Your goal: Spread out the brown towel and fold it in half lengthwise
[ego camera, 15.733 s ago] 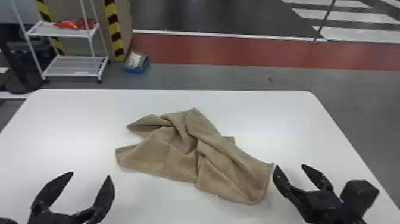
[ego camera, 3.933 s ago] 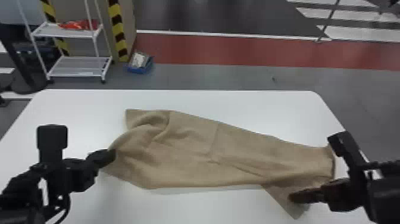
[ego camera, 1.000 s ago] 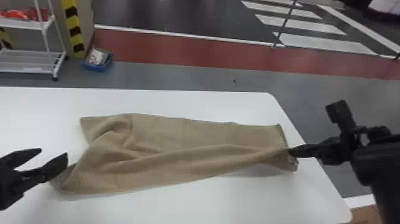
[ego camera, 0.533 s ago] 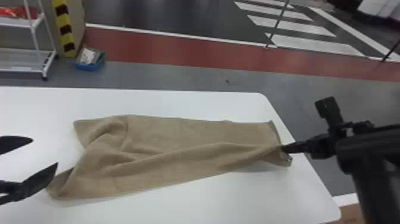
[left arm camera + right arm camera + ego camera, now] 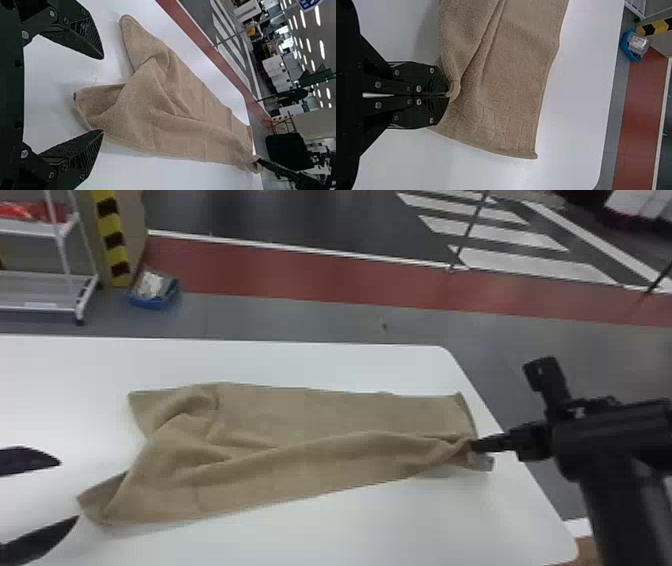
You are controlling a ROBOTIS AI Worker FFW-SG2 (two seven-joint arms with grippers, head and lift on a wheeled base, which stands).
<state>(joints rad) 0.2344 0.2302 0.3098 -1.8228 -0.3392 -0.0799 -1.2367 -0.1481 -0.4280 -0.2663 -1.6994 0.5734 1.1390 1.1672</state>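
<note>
The brown towel [image 5: 300,415] is laid, rumpled, across the white surface [image 5: 350,525]. At its three o'clock end, in the head view, a pinch of cloth is held between the fingers of the right gripper [image 5: 473,446]; near its nine o'clock end, the left gripper's [image 5: 69,491] fingers are widely parted.

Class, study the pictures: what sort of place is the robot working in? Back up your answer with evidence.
Probably a warehouse or factory-like indoor space: there is a yellow-and-black striped post, white striped walkway markings on the floor, and rows of ceiling lights.
</note>
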